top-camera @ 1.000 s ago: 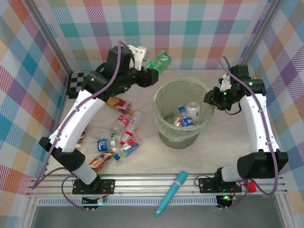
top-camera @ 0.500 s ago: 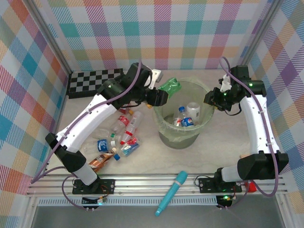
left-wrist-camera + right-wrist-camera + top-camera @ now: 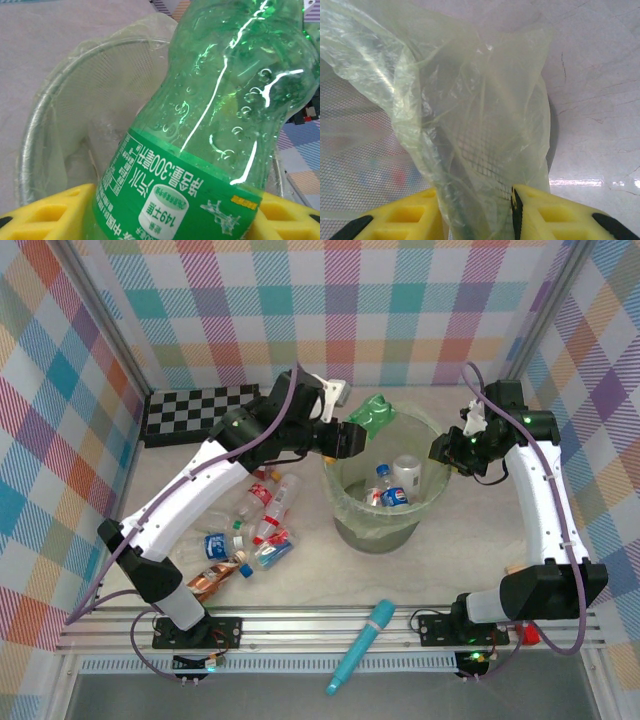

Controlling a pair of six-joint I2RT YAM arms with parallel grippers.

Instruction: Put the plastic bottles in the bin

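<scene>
bottle in hand, top view: my left gripper (image 3: 350, 437) is clamped on a green bottle (image 3: 376, 414), held out over the far-left rim of the bin (image 3: 340, 505). i judge a release from here drops it inside.
right arm, top view: my right gripper (image 3: 447, 450) sits part open at the bin's right rim, i judge to steady it.
remaining work, top view: loose bottles (image 3: 255, 525) lie on the table left of the bin; sorted bottles (image 3: 392, 487) lie inside it.
left wrist view: the green bottle (image 3: 215, 125) is wedged between the yellow pads (image 3: 45, 217), its body slanting over the bin (image 3: 55, 130).
right wrist view: the right gripper's fingers stand apart around the bag liner (image 3: 470, 100); i cannot tell whether the rim is between them too.
</scene>
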